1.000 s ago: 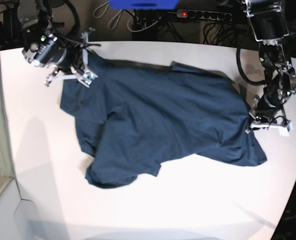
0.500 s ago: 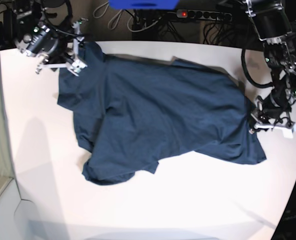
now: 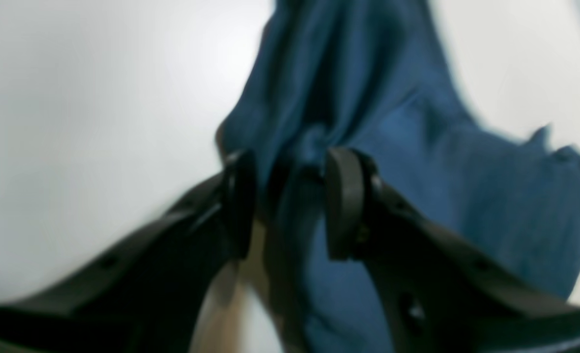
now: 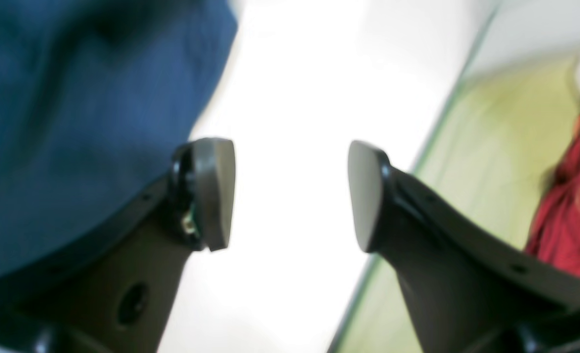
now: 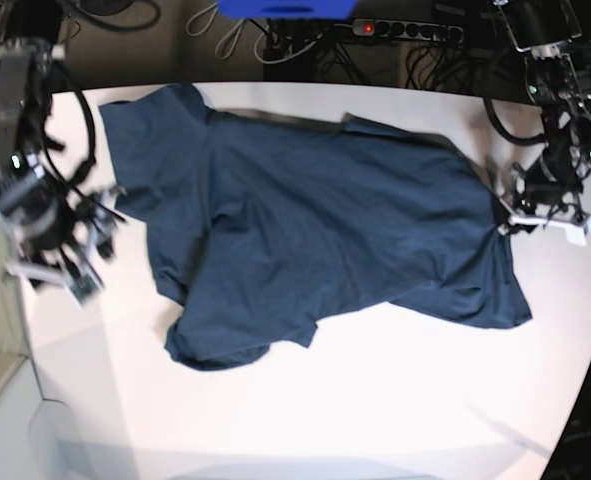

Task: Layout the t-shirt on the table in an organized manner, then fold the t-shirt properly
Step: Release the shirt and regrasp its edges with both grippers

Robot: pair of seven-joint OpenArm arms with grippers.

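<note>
I saw the dark navy-blue cotton t-shirt [image 5: 315, 235] lying spread but wrinkled across the far half of the white bench [image 5: 375, 410]. My right tool [image 4: 290, 191] was released, empty, near the left edge. My left tool [image 3: 290, 201] stood apart above the cloth, its jaws empty. The fabric looked soft and light, so I judged hem corners the best hold.

t-shirt [image 5: 315, 230]: dark navy, short-sleeved, spread mostly flat, wrinkled, lower-left portion bunched | location: far-centre of table [image 5: 375, 410], right edge near table's right side | table: matte white, curved edge
</note>
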